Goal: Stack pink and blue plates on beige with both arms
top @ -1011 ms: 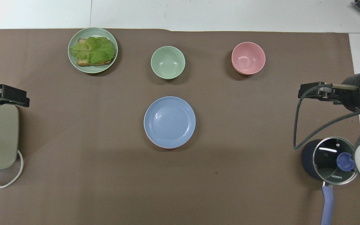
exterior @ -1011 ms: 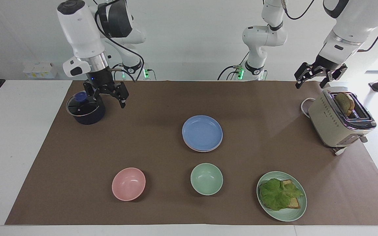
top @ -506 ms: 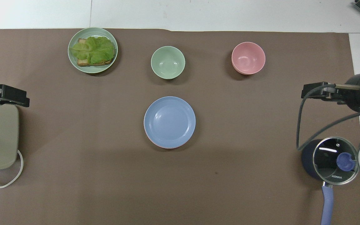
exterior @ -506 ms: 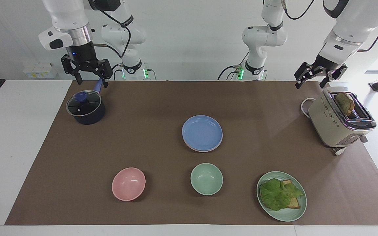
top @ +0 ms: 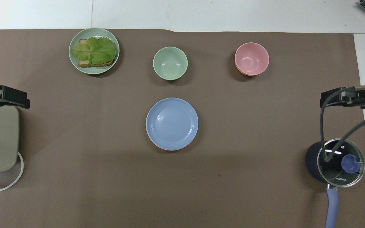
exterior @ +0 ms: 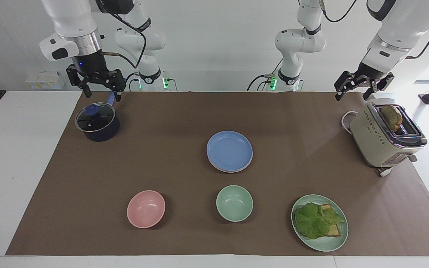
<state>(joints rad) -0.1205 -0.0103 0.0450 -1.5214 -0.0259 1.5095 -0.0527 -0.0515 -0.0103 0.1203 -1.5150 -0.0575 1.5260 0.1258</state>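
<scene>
Plates stacked mid-table, both jaws wide and empty.
I see the round matte blue plate (exterior: 229, 150) topping its stack, well apart from my left gripper (exterior: 353, 90) and right gripper (exterior: 102, 90).

The blue plate (exterior: 229, 150) lies atop the pink plate (exterior: 225, 169), only its rim showing, mid-table.

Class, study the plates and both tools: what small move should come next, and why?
Probably none beyond parking the arms: the blue plate already tops the stack, a pink rim showing beneath. Both tools are open and empty, the right tool above the pot, the left tool by the toaster.
</scene>
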